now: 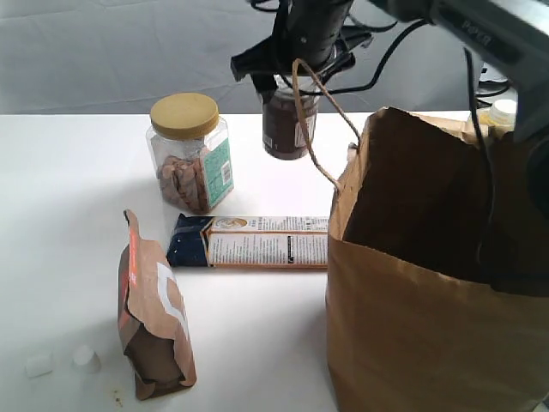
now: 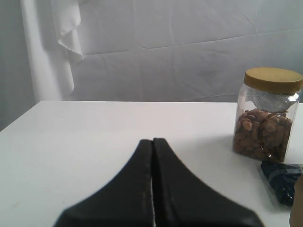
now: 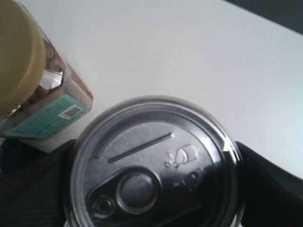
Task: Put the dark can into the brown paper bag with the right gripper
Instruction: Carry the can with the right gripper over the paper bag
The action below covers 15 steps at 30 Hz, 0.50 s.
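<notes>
- Got the dark can (image 1: pixel 287 129) clamped in the right gripper (image 1: pixel 290 86), pinched near its top, hanging upright clear of the white table (image 1: pixel 69 189).
- Up in the air between the yellow-lidded jar (image 1: pixel 190 154) and the brown paper bag (image 1: pixel 429 326), beside the bag's open mouth, not inside yet.
- Partly behind the bag's cord handle (image 1: pixel 319 112) from the exterior view.
- Silver pull-tab lid (image 3: pixel 154 165) filling the right wrist view.
- Over at the left gripper (image 2: pixel 152 189): pinched closed on nothing, high over the table.
- Also lying flat: a dark-blue packet (image 1: pixel 253 240) next to the bag, plus a brown snack pouch (image 1: pixel 153 318).
</notes>
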Tool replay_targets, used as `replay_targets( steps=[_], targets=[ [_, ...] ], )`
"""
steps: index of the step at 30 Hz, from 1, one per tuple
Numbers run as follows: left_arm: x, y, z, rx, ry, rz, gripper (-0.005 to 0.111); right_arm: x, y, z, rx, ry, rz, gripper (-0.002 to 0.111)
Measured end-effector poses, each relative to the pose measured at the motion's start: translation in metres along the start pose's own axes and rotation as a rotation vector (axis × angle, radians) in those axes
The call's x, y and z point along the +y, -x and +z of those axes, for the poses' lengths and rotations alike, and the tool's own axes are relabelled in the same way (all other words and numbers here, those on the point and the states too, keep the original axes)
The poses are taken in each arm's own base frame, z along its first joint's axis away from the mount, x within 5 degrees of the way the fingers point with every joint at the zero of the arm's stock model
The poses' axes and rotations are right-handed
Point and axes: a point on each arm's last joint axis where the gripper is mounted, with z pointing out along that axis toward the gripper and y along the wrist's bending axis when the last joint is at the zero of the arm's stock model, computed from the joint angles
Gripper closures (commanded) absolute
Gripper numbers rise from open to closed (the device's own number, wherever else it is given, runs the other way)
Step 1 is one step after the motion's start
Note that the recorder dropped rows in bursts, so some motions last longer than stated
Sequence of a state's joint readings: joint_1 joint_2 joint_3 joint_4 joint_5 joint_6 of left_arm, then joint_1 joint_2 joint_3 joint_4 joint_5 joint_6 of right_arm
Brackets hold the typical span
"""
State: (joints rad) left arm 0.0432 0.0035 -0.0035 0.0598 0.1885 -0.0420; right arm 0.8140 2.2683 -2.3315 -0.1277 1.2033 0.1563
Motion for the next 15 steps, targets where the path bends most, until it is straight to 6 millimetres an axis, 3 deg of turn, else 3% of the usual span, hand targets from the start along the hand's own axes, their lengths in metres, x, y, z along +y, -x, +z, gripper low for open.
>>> replay_targets(
  steps=[5,9,10,13,15],
  targets=[
    [0.0,0.0,0.0,0.0,0.0,0.0,0.107,-0.006,0.006,-0.062,-0.091,-0.048,-0.014,0.108],
    [0.0,0.0,0.0,0.0,0.0,0.0,0.107,-0.011,0.007,-0.131,-0.223,-0.086,-0.024,0.108],
    [0.0,0.0,0.0,0.0,0.0,0.0,0.107,-0.011,0.006,-0.139,-0.237,-0.096,-0.029,0.108],
    [0.0,0.0,0.0,0.0,0.0,0.0,0.107,-0.014,-0.003,-0.17,-0.278,-0.123,-0.029,0.108],
    [0.0,0.0,0.0,0.0,0.0,0.0,0.107,-0.02,-0.021,-0.196,-0.287,-0.153,-0.018,0.108]
  ],
)
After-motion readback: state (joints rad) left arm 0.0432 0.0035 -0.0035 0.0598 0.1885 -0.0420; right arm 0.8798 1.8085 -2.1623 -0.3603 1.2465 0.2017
